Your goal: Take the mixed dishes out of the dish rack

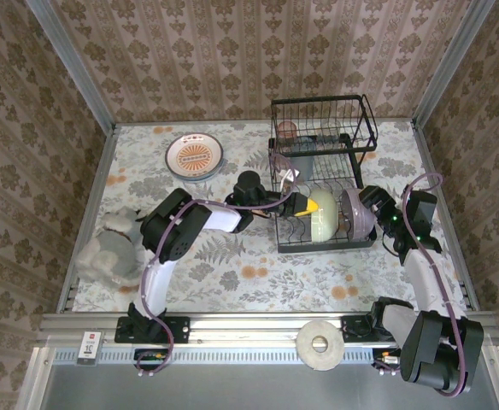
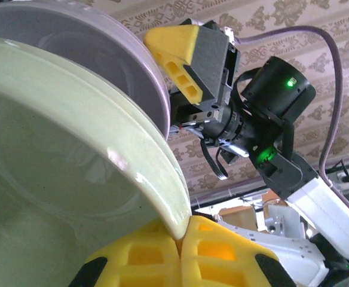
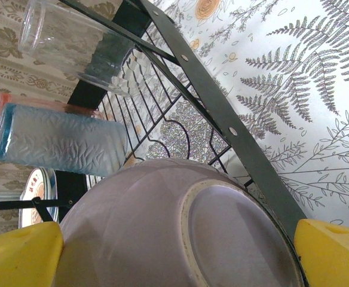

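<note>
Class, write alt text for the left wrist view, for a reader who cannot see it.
The left gripper pinches the rim of a cream-green bowl between its yellow fingers, seen close up. Behind it stands a lilac bowl, and beyond that the right arm, a green light on its wrist, before patterned wallpaper.

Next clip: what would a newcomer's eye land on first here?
Both arms meet at the dish rack, right of centre. The left gripper pinches the rim of the cream-green bowl; the right gripper straddles the lilac bowl beside it, open. An orange-patterned plate lies left of the rack.
</note>
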